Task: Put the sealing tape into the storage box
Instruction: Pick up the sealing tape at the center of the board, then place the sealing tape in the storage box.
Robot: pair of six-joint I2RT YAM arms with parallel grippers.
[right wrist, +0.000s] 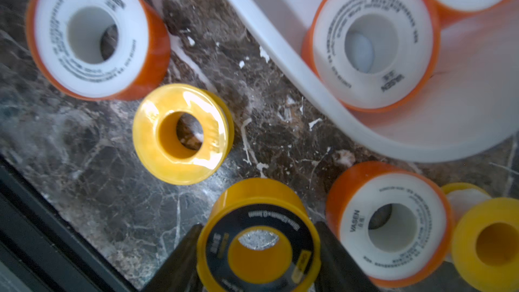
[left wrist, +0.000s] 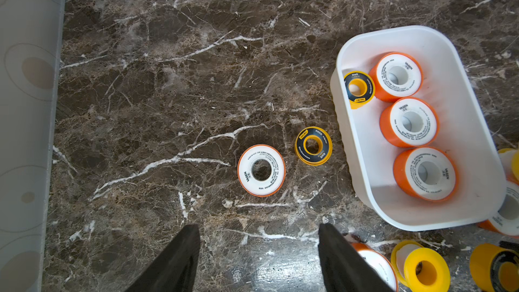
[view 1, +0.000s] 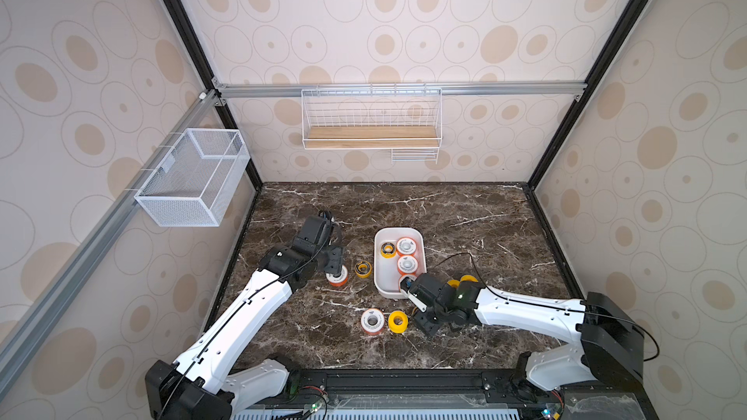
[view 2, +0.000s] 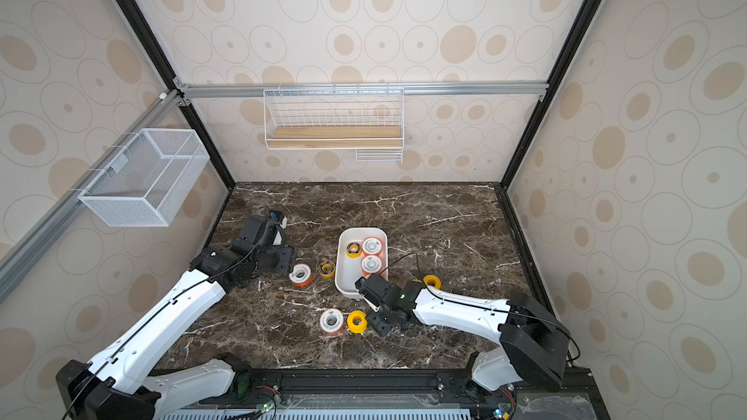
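Yellow-rimmed, dark-faced sealing tape spool (right wrist: 258, 251) clamped rim to rim in right gripper (right wrist: 258, 224), at near end of storage box (view 1: 384, 276). Probably light, rigid, slick-sided: wants a square, firm pinch across the rim. Spread and empty, left gripper (left wrist: 258, 226) near white-and-orange spool (left wrist: 261, 169) left of box.

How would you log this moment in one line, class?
left gripper open, empty, above table | right gripper shut on dark-faced yellow spool outside storage box | box holds four spools
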